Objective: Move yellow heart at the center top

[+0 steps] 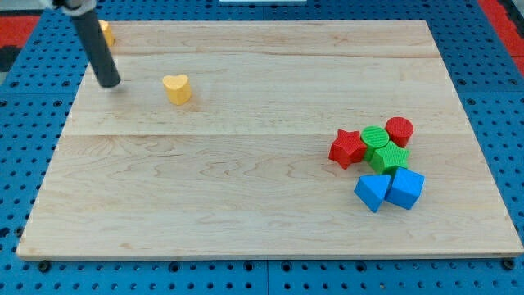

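The yellow heart (177,88) lies on the wooden board at the upper left. My tip (109,83) rests on the board to the heart's left, apart from it by a clear gap. The dark rod rises from the tip toward the view's top left. A second yellow block (106,33) sits at the board's top left corner, partly hidden behind the rod; its shape is hard to tell.
A cluster sits at the view's right: a red star (347,147), a green cylinder (375,137), a red cylinder (399,130), a green block (390,156), a blue triangle (372,192) and a blue block (405,188). The board (246,213) lies on a blue pegboard.
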You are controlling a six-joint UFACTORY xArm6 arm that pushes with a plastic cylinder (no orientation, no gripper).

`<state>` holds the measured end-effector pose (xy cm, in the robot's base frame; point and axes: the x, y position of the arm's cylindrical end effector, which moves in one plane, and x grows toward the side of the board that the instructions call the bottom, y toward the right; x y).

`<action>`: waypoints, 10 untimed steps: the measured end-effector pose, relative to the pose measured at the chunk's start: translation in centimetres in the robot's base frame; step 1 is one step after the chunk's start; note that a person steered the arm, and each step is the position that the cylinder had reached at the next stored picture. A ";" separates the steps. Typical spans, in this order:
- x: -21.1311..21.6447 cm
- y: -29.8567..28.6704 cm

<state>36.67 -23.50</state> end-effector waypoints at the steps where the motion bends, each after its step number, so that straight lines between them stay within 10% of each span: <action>1: 1.7 4.6; 5: -6.4 18.6; 7: -6.2 9.9; 10: -7.5 19.4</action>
<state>29.20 -4.06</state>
